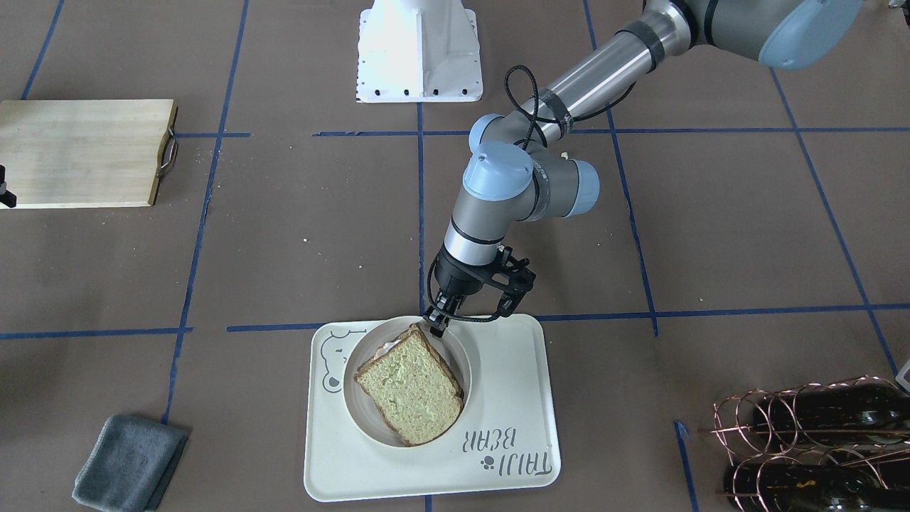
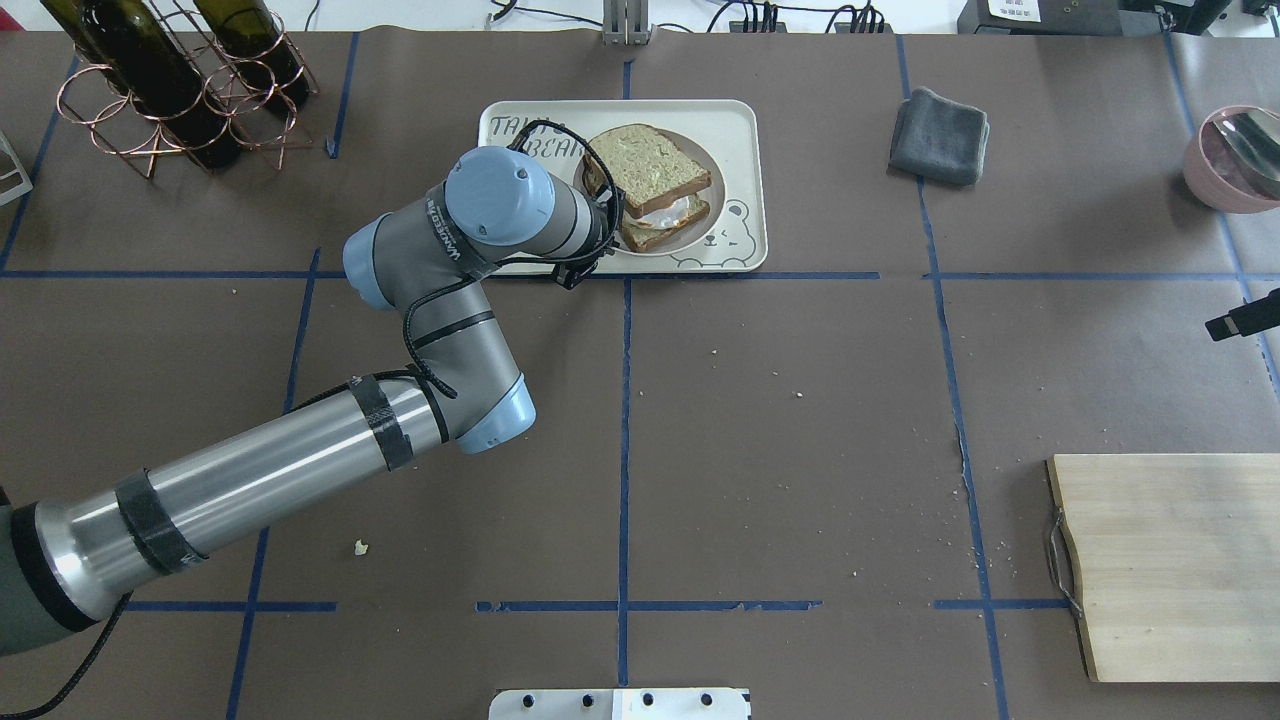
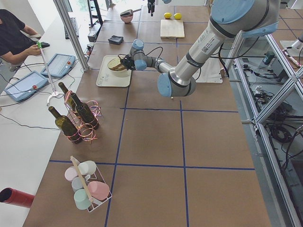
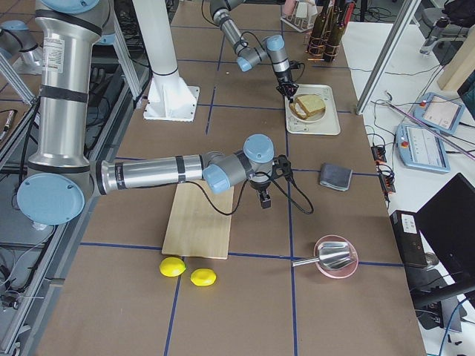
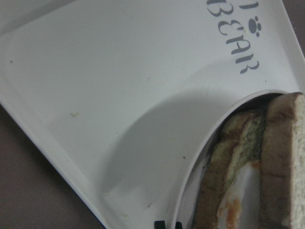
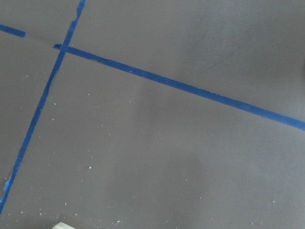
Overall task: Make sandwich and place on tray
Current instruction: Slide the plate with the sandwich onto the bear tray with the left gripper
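The sandwich point(image 1: 409, 387), two tan bread slices with a white fried egg point(image 5: 238, 195) between them, lies on a round white plate point(image 1: 463, 355). The plate stands on the cream bear tray point(image 1: 512, 370); both also show in the overhead view, sandwich point(image 2: 648, 165) and tray point(image 2: 735, 130). My left gripper point(image 1: 436, 326) points down at the plate's rim by the sandwich's near corner. Its fingertips point(image 5: 160, 223) stand close together, pinched on the rim. My right gripper point(image 2: 1240, 322) hovers over bare table beside the cutting board; I cannot tell whether it is open or shut.
A wooden cutting board point(image 2: 1170, 565) lies at the near right. A grey cloth point(image 2: 940, 135) sits right of the tray. A copper rack with wine bottles point(image 2: 170, 90) stands at the far left. A pink bowl point(image 2: 1235, 155) is at the far right, and two lemons point(image 4: 188, 272) lie beyond the board.
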### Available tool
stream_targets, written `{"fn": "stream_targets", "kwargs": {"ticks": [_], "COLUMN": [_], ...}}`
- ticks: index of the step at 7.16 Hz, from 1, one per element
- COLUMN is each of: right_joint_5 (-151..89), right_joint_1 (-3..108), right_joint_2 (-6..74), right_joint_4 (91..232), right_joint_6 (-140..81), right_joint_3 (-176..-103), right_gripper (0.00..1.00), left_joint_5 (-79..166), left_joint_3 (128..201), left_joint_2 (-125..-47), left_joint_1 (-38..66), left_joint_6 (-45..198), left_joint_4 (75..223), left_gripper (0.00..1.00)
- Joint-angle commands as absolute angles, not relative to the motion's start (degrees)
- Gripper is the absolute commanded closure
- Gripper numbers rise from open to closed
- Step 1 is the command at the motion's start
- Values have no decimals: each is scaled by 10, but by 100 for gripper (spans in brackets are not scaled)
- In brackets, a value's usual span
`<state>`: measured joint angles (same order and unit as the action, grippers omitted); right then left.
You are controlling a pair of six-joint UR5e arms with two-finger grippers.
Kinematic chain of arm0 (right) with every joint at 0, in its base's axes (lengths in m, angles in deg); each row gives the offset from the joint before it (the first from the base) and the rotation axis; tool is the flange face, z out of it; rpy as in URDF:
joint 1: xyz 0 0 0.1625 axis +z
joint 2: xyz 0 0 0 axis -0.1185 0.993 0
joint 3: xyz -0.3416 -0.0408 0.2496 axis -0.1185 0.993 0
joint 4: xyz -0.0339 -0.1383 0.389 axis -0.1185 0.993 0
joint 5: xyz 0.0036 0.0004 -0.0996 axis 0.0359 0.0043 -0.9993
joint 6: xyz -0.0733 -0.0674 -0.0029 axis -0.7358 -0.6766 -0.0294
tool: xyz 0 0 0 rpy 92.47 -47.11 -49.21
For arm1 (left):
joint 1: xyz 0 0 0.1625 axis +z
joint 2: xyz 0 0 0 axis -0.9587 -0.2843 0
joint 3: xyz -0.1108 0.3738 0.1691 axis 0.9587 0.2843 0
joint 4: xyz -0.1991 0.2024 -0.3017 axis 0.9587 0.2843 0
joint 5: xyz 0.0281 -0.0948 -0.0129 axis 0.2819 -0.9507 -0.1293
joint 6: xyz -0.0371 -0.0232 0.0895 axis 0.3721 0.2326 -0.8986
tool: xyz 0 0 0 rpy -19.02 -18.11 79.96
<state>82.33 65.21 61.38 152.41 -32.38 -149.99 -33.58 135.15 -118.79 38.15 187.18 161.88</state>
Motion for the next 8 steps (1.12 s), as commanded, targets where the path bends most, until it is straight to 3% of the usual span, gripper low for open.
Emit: {"fn": "stream_targets", "kwargs": {"ticks": [1, 4, 8], "right_joint_5": [824, 824, 823], "right_joint_1": [652, 652, 652], "right_joint_2": [613, 614, 614], "right_joint_4": [1524, 1524, 1525], "right_joint_6": [-324, -324, -324], "right_joint_3": [-1501, -1500, -1499], "right_gripper": [0, 0, 0], "left_joint_5": [-335, -338, -338], "left_joint_3": [1347, 1352, 1362], "left_joint_2": [-1188, -1188, -1184], "left_joint_1": [382, 377, 376], "left_joint_6": [1856, 1819, 1817], "left_joint_4": [1623, 1623, 1622], "left_gripper": [100, 88, 83]}}
